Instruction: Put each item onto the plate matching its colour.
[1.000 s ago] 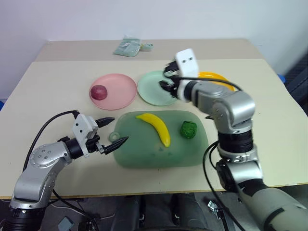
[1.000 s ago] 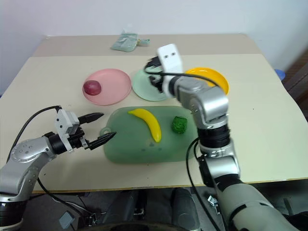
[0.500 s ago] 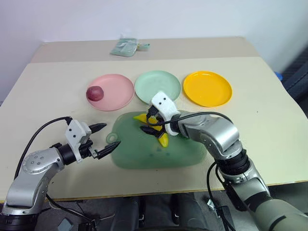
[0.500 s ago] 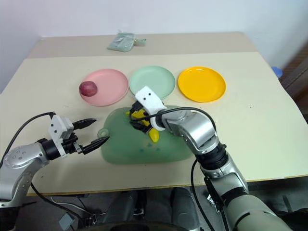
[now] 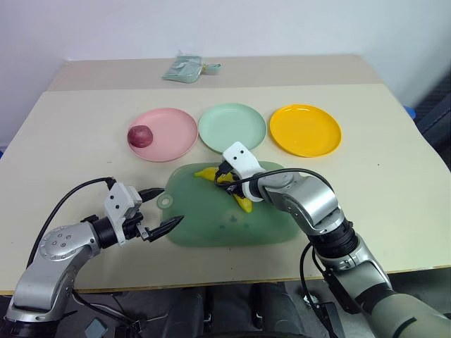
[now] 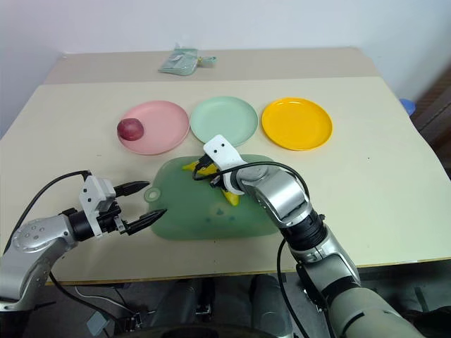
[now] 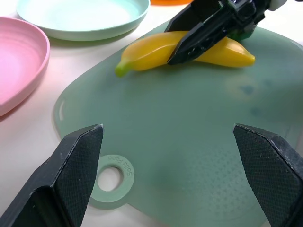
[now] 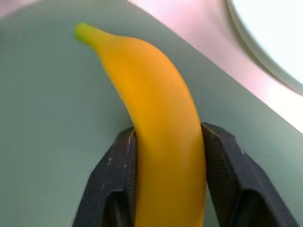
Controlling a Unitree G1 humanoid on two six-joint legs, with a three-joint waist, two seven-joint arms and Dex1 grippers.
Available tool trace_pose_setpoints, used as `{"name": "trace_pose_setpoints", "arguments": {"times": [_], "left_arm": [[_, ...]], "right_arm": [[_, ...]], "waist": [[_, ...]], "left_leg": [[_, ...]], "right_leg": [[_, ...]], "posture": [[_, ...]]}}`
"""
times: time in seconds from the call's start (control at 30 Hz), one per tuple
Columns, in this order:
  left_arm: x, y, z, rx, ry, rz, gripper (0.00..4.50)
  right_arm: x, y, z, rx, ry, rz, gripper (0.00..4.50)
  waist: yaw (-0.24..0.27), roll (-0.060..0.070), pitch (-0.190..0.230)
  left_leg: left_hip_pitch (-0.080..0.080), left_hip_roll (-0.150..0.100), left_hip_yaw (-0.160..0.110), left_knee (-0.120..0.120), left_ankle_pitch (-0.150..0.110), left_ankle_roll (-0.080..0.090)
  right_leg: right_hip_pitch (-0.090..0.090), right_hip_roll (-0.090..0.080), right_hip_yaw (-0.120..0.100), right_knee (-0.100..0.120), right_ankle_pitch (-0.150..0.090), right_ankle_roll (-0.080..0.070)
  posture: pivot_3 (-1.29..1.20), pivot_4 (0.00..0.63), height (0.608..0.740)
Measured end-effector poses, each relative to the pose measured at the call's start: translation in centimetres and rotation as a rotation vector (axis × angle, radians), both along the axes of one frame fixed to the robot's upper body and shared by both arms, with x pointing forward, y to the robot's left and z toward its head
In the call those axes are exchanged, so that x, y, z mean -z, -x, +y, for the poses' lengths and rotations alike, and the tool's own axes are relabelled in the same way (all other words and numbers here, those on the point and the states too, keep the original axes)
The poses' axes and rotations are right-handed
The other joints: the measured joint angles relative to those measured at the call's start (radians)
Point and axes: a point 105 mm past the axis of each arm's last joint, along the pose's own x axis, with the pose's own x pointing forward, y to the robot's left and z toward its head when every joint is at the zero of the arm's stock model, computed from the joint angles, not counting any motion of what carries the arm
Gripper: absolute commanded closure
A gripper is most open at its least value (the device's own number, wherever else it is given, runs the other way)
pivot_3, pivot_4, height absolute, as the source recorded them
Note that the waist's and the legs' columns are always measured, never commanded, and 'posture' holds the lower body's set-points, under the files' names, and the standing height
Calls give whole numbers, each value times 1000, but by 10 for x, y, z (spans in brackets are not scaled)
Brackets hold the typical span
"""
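The right claw (image 5: 227,184) is closed on the yellow banana (image 5: 236,191), 1 black finger on each side of its middle, low over the translucent green tray (image 5: 211,225) where the banana lies. The banana's long axis runs diagonally across the tray, its green-tipped end toward the plates and its other end toward the robot. The claw crosses that axis, so the grip is across the narrow width.

From the claw, the yellow-orange plate (image 5: 305,129) lies ahead and to the robot's right, well apart, with bare counter (image 5: 380,176) between tray and plate. The likely next move is a lift and a carry that way. The right arm is nearer that plate.

The left claw (image 5: 158,210) hangs wide and empty at the tray's left edge, near its ring handle (image 7: 111,178).

The dark red-purple fruit (image 5: 140,135) already sits on the pink plate (image 5: 169,141). The mint green plate (image 5: 232,127) between the other 2 is empty.

The right wrist view shows both fingers (image 8: 113,182) pressed to the banana's sides. The left wrist view shows a dark green scrap (image 7: 242,34) just behind the banana, probably the bumpy ball.
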Motion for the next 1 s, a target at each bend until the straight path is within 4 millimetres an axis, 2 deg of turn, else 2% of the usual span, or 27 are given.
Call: {"name": "trace_pose_setpoints", "arguments": {"times": [0.1,0.2,0.3,0.37,0.4,0.43,0.5,0.63,0.7,0.8,0.9,1.0], "left_arm": [[-1,-1,-1,3,1,-5,0],[-3,-2,-2,5,4,-8,0],[-5,-3,-4,9,10,-10,0],[-11,-5,-10,22,26,-35,0],[-14,-5,-12,27,37,-42,0],[-16,-5,-15,32,51,-46,0],[-18,-6,-22,48,83,-46,0],[-22,-3,-44,111,131,-43,0],[-23,-2,-53,142,142,-37,0],[-26,-1,-61,170,149,-50,0],[-26,0,-66,185,148,-40,0],[-26,0,-67,179,148,-40,0]], "right_arm": [[-2,1,3,-8,-13,-1,3187],[-17,2,8,-40,-65,-40,3187],[-58,-10,7,-41,-139,-162,3187],[-93,-24,-6,12,-171,-274,3187],[-102,-31,-14,48,-172,-311,3187],[-110,-43,-29,109,-157,-346,3187],[-108,-67,-67,261,-115,-354,3187],[-81,-102,-156,548,-9,-298,3187],[-61,-110,-182,608,29,-259,3187],[-42,-117,-189,606,33,-222,1694],[-46,-123,-187,574,19,-253,184],[-61,-127,-180,527,4,-320,80]], "waist": [[0,0,0],[-1,0,0],[1,0,0],[5,0,0],[6,0,0],[6,-1,0],[6,-1,0],[3,-1,0],[-5,0,0],[-26,2,1],[-28,2,2],[-24,2,2]], "left_leg": [[0,0,0,0,0,0],[0,0,0,0,0,0],[0,0,0,0,0,0],[0,0,0,0,0,0],[0,0,-1,0,0,0],[0,-1,-1,0,0,0],[0,-1,-1,0,0,0],[0,-1,0,-1,0,0],[0,0,1,-2,0,0],[1,2,2,-3,1,-1],[0,2,2,-3,1,-1],[0,2,2,-2,1,-1]], "right_leg": [[0,0,0,0,0,0],[0,0,0,0,0,0],[0,0,0,0,0,0],[0,0,0,0,0,0],[1,0,0,0,0,0],[1,0,-1,0,0,0],[2,0,-1,0,0,0],[2,0,0,-1,0,0],[1,1,0,-2,0,0],[1,2,1,-2,0,0],[1,2,1,-2,0,0],[1,2,1,-2,0,0]], "posture": [[0,150,740],[0,150,740],[0,150,740],[0,150,740],[0,150,740],[0,150,740],[0,150,740],[0,150,740],[0,150,740],[0,150,740],[0,150,740],[0,150,740]]}}
